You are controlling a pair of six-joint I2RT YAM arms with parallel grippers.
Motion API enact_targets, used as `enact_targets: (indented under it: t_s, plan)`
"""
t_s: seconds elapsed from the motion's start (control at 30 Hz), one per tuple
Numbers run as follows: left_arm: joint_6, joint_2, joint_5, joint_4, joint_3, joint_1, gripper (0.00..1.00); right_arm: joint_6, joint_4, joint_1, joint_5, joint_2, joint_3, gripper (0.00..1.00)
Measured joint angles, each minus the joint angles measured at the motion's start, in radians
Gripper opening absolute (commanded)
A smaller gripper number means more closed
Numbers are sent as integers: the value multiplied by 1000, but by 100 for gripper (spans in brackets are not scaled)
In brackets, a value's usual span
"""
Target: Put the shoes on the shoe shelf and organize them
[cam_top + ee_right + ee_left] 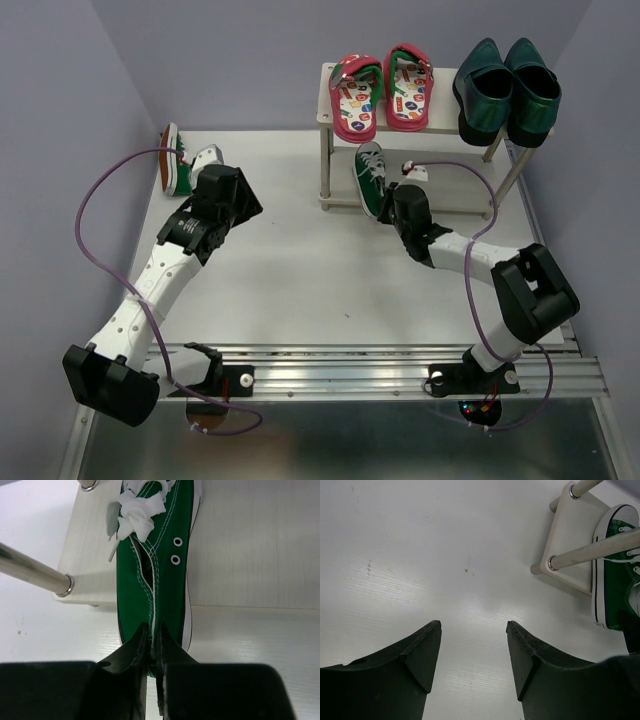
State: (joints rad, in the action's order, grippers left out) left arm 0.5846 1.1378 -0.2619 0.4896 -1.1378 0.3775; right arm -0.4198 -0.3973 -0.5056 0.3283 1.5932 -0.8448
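On the shelf [328, 100], flip-flops [385, 92] and loafers [507, 92] are sitting done; right hand [151, 640] is pinching one sneaker [160, 580] at the lower tier [240, 545], left hand [474, 650] idling part-open, empty, other sneaker [178, 160] waiting.

Bright, even light; soft shadows.

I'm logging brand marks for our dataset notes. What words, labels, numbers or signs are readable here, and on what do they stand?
None can be read in any view.
The flip-flops have coloured spots on their insoles, too small to tell whether any is lettering.
The green sneaker and the teal loafers show no label.
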Motion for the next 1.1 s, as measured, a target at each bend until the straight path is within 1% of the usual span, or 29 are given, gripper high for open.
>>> enact_targets:
  t_s: [0.23,0.43,0.57,0.83,0.87,0.9,0.93,0.97,1.0,1.1]
  plan:
    - [0,0,-1,0,0,0,66,-51,55,-7,99,29,-76,1]
    - [0,0,-2,1,0,0,66,-53,77,-6,180,79,-137,1]
    - [0,0,-3,1,0,0,66,-48,74,-6,189,115,-155,1]
    - [-3,0,-6,1,-1,-10,66,-48,44,-6,188,110,-131,1]
    - [-5,1,-6,1,-2,-14,67,-48,40,-6,188,107,-124,2]
    - [-8,4,-6,2,-4,-18,67,-48,40,-6,187,106,-123,24]
    - [-13,12,-3,3,-11,-24,67,-48,40,-6,184,105,-123,39]
    - [-21,28,7,10,-27,-36,71,-43,41,-6,180,103,-123,67]
    - [-24,38,10,13,-35,-43,72,-52,42,-6,180,101,-123,76]
    - [-48,108,28,34,-106,-98,77,-51,45,-6,163,79,-114,94]
